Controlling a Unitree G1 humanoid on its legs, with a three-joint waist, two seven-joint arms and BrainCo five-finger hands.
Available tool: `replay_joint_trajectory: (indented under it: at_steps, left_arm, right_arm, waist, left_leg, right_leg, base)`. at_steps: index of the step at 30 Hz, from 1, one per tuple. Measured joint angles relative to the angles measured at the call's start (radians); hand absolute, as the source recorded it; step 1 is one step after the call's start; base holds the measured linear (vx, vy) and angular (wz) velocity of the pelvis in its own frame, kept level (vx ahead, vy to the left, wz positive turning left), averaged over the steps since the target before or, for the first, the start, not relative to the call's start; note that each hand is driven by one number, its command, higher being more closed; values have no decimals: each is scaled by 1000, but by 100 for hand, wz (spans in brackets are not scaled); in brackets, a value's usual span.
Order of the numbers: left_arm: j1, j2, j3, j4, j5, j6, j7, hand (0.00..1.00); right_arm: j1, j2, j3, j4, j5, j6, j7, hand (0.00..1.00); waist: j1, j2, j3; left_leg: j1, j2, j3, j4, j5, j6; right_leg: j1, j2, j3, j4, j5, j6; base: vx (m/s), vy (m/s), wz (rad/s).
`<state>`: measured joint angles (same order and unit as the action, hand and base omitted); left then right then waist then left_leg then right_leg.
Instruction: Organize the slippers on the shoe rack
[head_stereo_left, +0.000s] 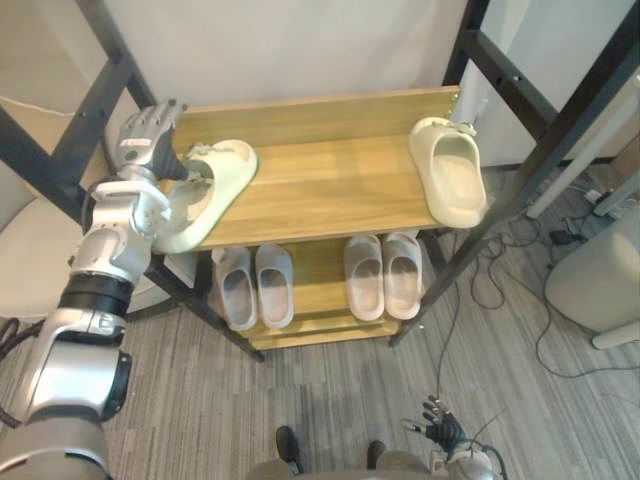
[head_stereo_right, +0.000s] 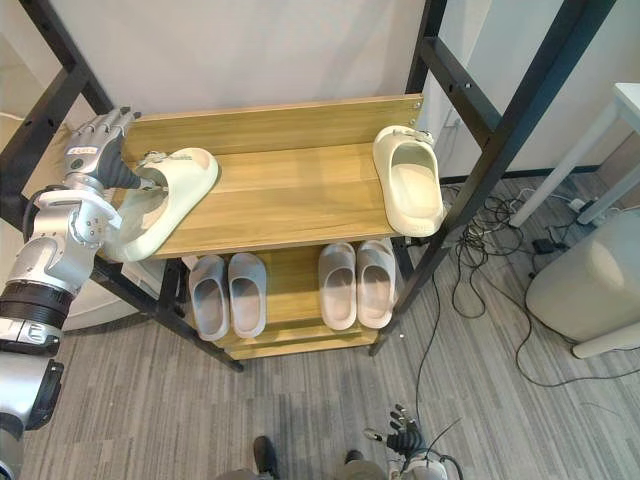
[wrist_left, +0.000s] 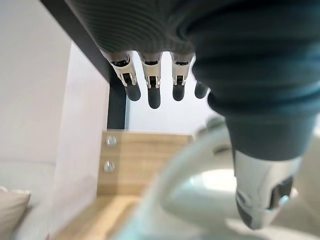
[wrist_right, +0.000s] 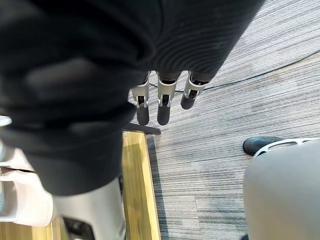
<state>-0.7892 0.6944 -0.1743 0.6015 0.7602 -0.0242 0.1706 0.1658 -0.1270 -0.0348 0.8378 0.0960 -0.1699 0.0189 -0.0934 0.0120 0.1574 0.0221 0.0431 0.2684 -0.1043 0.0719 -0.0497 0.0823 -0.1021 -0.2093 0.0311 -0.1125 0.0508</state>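
Slipper (head_stereo_left: 215, 190) beside fingers (head_stereo_left: 160, 112) of left hand (head_stereo_left: 140, 145)

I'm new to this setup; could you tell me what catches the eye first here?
A cream left slipper and right slipper sit far apart at the ends of the top shelf. The left hand, fingers straight, touches the left slipper with its thumb. Four grey slippers line the lower shelf.

a lab or office test room, going by the grey striped carpet (head_stereo_left: 330, 395), loose cables (head_stereo_right: 470, 255) trailing over it, and a black metal frame (head_stereo_left: 560, 133) around a wooden shoe rack (head_stereo_left: 330, 180) of slippers (head_stereo_left: 365, 278).
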Motion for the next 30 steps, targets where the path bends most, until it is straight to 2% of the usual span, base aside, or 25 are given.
replay_joint_trajectory:
  at_steps: [1, 2, 16, 23, 30]
  left_arm:
    - [0, -9, 0, 0, -2, 2, 0, 0]
    - [0, -15, 0, 0, -7, 4, 2, 100]
    - [-24, -83, -5, 0, -59, 11, 3, 100]
    - [-49, -100, -43, 1, -95, 9, 2, 100]
    - [-94, -167, -66, 15, -116, 8, 2, 100]
  right_arm:
    - [0, 0, 0, 0, 6, 0, 0, 0]
    - [0, 0, 0, 0, 24, 0, 0, 0]
    - [7, 8, -9, -30, 33, 4, -15, 0]
    - [7, 9, -22, -35, 33, 5, -15, 0]
    - [8, 7, -24, -37, 35, 6, -15, 0]
  waist:
    - [-1, 0, 1]
    - [-5, -1, 2]
    - [-27, 5, 12]
    - [-31, 13, 17]
    - [-48, 24, 23]
  left_leg:
    - [0, 0, 0, 0, 0, 0]
    - [0, 0, 1, 0, 0, 0]
    - [7, 1, 26, 0, 0, 0]
    - [10, 1, 27, 0, 0, 0]
    - [13, 0, 28, 0, 0, 0]
  right_leg:
    - [0, 0, 0, 0, 0, 0]
    - [0, 0, 0, 1, 0, 0]
    - [-14, -4, 18, 19, 0, 0]
    - [-12, -4, 18, 20, 0, 0]
    - [-12, -5, 20, 25, 0, 0]
  base:
    - [0, 0, 0]
    - [0, 0, 0]
    - [-18, 9, -4]
    - [0, 0, 0]
    - [0, 0, 0]
